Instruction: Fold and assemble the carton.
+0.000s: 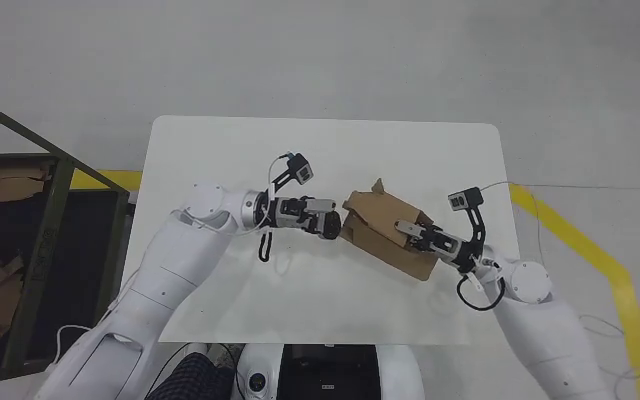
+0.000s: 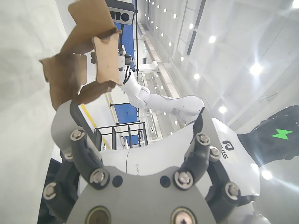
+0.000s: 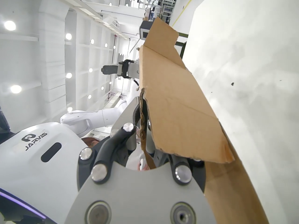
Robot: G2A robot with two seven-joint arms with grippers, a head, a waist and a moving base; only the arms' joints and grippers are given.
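A brown carton (image 1: 383, 226) is held half-formed above the white table (image 1: 300, 150), right of centre, its flaps loose. My right gripper (image 1: 409, 234) is shut on the edge of its upper panel; the right wrist view has the cardboard (image 3: 172, 99) pinched at the gripper (image 3: 141, 117), with one finger hidden behind the panel. My left gripper (image 1: 338, 222) sits at the carton's opposite end and is open. In the left wrist view, the gripper (image 2: 137, 117) has its fingers spread wide, and one fingertip (image 2: 74, 108) lies close under a ragged flap of the carton (image 2: 102, 54).
A dark metal rack (image 1: 60, 230) holding cardboard stands off the table's left side. Yellow floor tape (image 1: 570, 235) runs past the right edge. Bare tabletop stretches behind and in front of the carton.
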